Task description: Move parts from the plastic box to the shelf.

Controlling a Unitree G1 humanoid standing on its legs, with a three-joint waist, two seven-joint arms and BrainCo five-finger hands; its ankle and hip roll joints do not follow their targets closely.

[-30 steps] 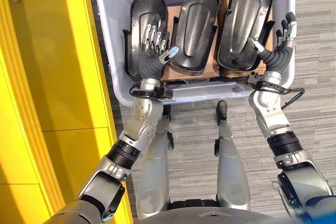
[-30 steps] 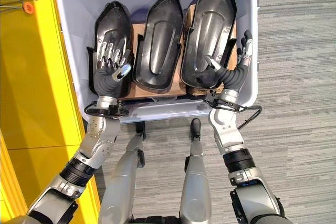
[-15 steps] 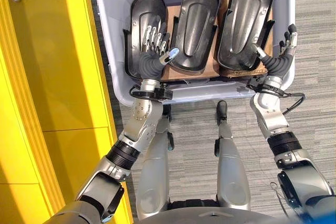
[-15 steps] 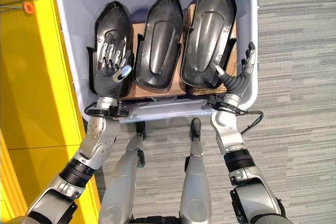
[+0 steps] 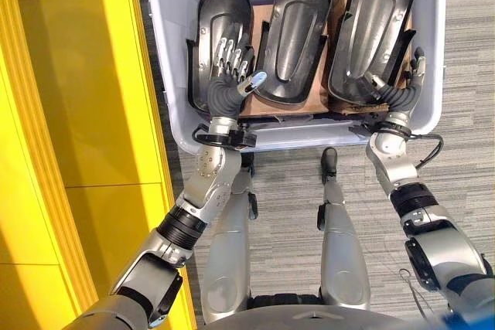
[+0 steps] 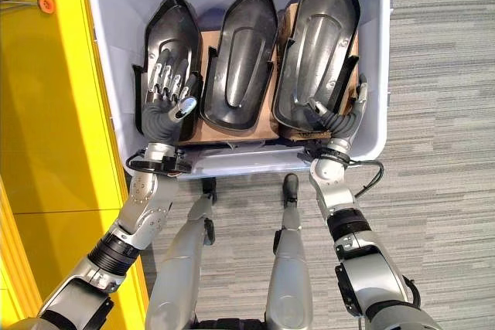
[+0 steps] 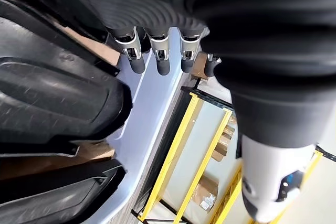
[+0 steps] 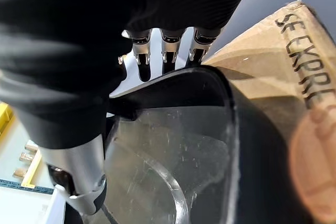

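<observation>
**Both hands in the box, reaching for parts**

Three black moulded parts lie side by side in the plastic box (image 5: 433, 113), resting on brown cardboard (image 5: 259, 25); none has left it for the yellow shelf (image 5: 69, 113) on the robot's left. The left hand (image 5: 228, 63) hovers above the left part (image 5: 220, 13), fingers straight, thumb out to the side, gripping nothing. The right hand (image 5: 398, 90) sits at the near end of the right part (image 5: 379, 21), thumb on its inner face, fingers outside its edge by the box wall; a loose bracket, not yet a firm pinch by my reading. The middle part (image 5: 298, 28) is untouched. The step is the grasp; next, fingers should close on an edge, then lift clear of the box wall.
</observation>
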